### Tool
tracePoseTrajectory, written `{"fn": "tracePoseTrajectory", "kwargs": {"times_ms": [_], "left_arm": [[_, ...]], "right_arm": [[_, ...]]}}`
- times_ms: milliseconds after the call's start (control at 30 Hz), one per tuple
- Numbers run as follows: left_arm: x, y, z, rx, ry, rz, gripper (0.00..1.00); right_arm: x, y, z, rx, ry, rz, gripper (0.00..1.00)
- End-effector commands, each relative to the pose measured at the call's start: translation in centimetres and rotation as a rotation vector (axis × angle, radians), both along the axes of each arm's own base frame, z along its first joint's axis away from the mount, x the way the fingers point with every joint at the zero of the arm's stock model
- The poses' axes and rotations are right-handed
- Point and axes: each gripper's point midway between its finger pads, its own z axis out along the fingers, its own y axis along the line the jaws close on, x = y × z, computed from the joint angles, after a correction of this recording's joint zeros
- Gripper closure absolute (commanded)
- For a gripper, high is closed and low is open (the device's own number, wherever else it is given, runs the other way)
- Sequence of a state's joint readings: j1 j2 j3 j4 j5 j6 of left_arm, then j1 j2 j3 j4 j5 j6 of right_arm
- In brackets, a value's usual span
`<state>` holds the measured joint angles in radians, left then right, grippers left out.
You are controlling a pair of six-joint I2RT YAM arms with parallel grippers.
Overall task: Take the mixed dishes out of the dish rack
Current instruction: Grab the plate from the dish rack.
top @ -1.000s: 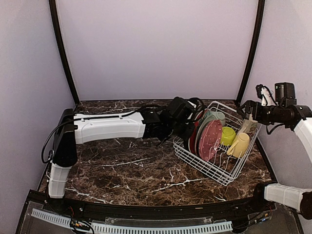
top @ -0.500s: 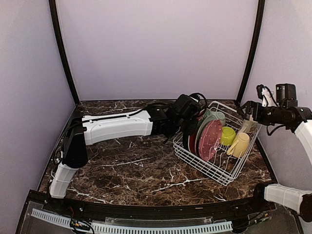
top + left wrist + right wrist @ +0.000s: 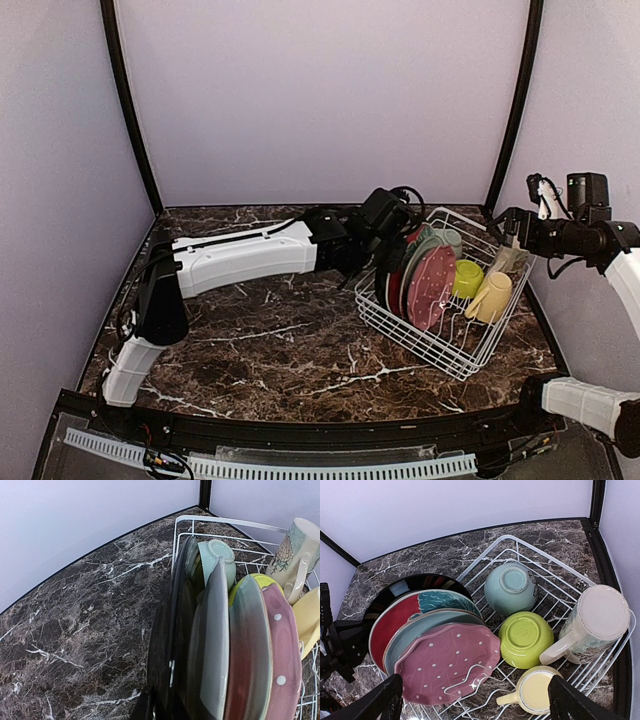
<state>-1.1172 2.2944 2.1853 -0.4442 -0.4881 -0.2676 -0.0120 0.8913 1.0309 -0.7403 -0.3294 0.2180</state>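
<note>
The glossy black round plate [image 3: 162, 645] stood on edge in the end slot of the white wire dish rack [image 3: 410, 345], at the end nearest the left arm. The left gripper [image 3: 151, 711] was right at that plate's rim. In the left wrist view the rim ran up and away from between its fingers, and the gripper looked clamped shut on it. The plate's face lay across the rack's length, so any lift would probably have to follow the plate's own plane upward to clear the prongs and the raised side wire.

The red round plate [image 3: 390, 625] sat just behind the black plate, very close to it or touching; I could not tell which. Then came the grey-green plate [image 3: 420, 625] and the maroon-pink dotted plate [image 3: 450, 660]. This packed stack was the main obstruction, since a tilt toward it could drag the red plate along.

Further along the rack were an upturned pale mint bowl [image 3: 512, 587], a lime-green bowl [image 3: 525, 640], a cream-grey mug [image 3: 600, 615] and a yellow mug [image 3: 535, 690]. All of them were well apart from the grip.

The right gripper [image 3: 477, 702] hung above the rack's far end with its jaws spread wide, holding nothing. The dark marble counter [image 3: 280, 350] to the left of the rack lay on the left arm's side.
</note>
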Motion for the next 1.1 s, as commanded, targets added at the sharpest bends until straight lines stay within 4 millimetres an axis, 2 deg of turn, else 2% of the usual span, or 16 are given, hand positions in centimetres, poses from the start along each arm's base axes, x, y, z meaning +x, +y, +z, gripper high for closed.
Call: {"fn": "tracePoseTrajectory", "kwargs": {"times_ms": [0,200,500,1067], "left_arm": [[-1.7,-0.9,3.6,-0.016,-0.002,-0.096,0.99],[-2.5,-0.4,6.3,0.092,-0.148,-0.079,0.99],[-3.8,-0.6,8.1,0.188,-0.283,-0.065,0.99],[-4.1,0.2,13.9,0.155,-0.411,-0.009,0.99]], "right_arm": [[0.1,0.1,0.4,-0.002,-0.031,0.005,0.01],[0.3,0.0,0.4,0.000,-0.028,-0.002,0.01],[0.4,-0.1,0.3,-0.002,-0.026,-0.010,0.01],[0.5,-0.2,0.1,-0.002,-0.020,-0.018,0.01]]}}
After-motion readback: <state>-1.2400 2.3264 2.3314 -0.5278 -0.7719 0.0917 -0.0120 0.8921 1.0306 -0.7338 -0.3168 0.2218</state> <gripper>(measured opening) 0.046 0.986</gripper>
